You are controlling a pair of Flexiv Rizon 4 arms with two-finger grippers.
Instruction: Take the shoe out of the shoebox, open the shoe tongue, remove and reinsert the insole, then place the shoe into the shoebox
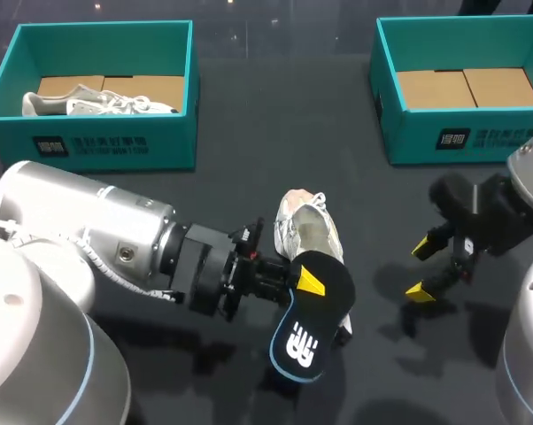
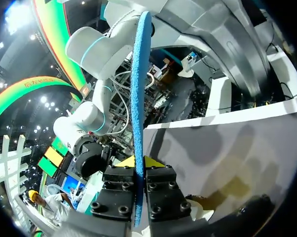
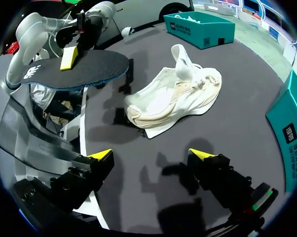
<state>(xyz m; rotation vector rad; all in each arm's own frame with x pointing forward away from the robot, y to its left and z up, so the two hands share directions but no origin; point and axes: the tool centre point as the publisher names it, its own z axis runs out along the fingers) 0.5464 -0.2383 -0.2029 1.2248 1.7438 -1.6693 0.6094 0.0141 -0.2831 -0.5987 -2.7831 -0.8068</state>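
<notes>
The left gripper is clamped on a black foam insole with a blue edge, held off the dark table just in front of the white mesh sneaker. The sneaker stands upright near the middle of the table, its opening facing up. The right gripper hovers beside the sneaker with its fingers spread wide and nothing between them. At the far edge stand two teal cardboard shoeboxes: the left shoebox holds a second white shoe, the right shoebox shows its brown floor
</notes>
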